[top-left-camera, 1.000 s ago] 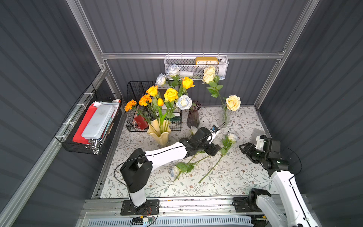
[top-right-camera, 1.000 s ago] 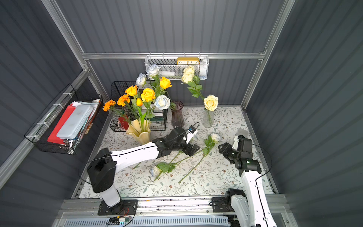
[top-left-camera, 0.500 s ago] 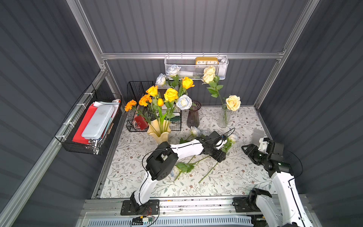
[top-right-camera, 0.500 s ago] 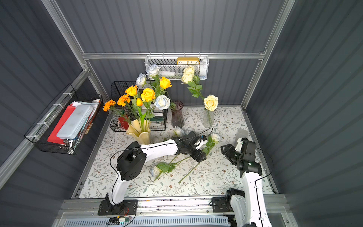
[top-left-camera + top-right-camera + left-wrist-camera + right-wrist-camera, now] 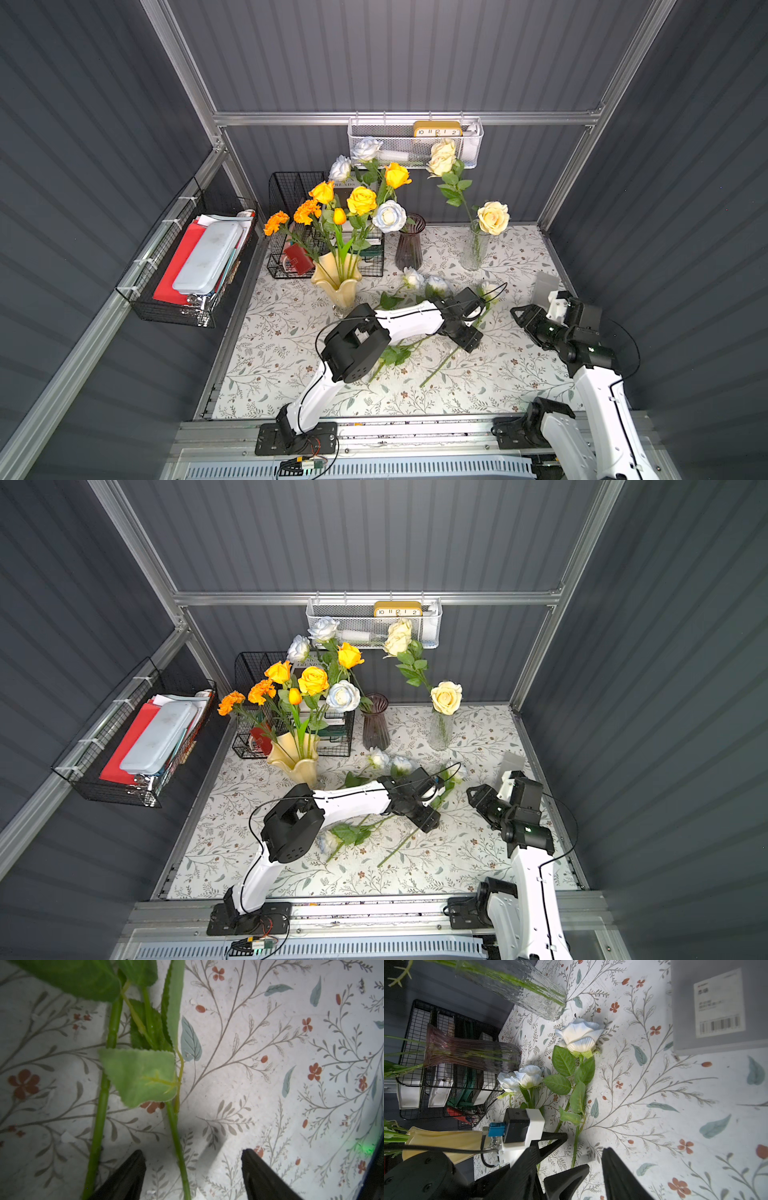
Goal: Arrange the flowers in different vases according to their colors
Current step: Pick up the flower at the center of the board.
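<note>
A green stem (image 5: 178, 1147) is seen lying flat on the flowered tablecloth (image 5: 270, 1084), between the spread fingers of the left gripper (image 5: 191, 1152). It is straddled but not pinched, and sits nearer one finger. A second stem (image 5: 99, 1115) lies just beside it, outside the jaws. Three white roses (image 5: 579, 1036) are laid on the cloth near the purple vase (image 5: 409, 249). That vase stands between the yellow vase (image 5: 336, 282), filled with yellow, orange and bluish-white blooms (image 5: 361, 200), and the clear vase (image 5: 473, 249), where cream roses (image 5: 493, 218) are held. The right gripper (image 5: 596, 1159) is parted and empty over the cloth, beside the lying flowers.
</note>
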Robot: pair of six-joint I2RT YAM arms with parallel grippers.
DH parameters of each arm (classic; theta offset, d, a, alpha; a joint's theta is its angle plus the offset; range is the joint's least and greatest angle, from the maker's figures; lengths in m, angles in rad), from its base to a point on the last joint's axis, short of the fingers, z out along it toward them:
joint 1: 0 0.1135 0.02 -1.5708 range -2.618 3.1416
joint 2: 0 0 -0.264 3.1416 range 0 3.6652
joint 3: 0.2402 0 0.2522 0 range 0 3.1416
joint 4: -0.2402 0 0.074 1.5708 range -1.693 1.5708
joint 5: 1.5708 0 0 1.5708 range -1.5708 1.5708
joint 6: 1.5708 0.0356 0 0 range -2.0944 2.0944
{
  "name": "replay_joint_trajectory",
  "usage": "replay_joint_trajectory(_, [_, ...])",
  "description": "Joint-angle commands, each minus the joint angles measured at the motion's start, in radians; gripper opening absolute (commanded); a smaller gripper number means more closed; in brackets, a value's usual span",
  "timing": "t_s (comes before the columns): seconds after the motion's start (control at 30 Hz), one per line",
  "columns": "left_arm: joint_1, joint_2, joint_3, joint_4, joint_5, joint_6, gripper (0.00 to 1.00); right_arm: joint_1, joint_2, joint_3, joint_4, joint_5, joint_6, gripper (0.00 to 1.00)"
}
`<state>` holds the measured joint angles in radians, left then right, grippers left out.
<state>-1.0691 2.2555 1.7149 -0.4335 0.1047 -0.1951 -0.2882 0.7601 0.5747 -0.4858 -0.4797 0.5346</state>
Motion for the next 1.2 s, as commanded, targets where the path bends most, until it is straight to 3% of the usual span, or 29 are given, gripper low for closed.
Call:
replay_joint_trajectory(0.0, [0.003,0.061,0.011,-0.064,-0.055,-0.026,0.75,-0.006,-0.016,-0.011,0.012,-0.024,-0.010,0.55])
replay_joint_trajectory(0.27, [-0.018,0.139,0.090,-0.176,-0.146,-0.030,0.63,-0.006,-0.035,-0.018,0.016,-0.029,-0.012,0.55])
replay_joint_trajectory(0.67, [-0.050,0.161,0.044,-0.255,-0.232,-0.047,0.49,-0.008,-0.044,-0.025,0.025,-0.034,-0.010,0.55])
replay_joint_trajectory(0.87, [-0.060,0.162,0.024,-0.243,-0.234,-0.059,0.24,-0.008,-0.052,-0.030,0.022,-0.034,-0.012,0.55])
replay_joint_trajectory(1.17, [-0.062,0.090,0.002,-0.223,-0.255,-0.068,0.05,-0.008,-0.054,-0.023,0.017,-0.015,-0.009,0.55])
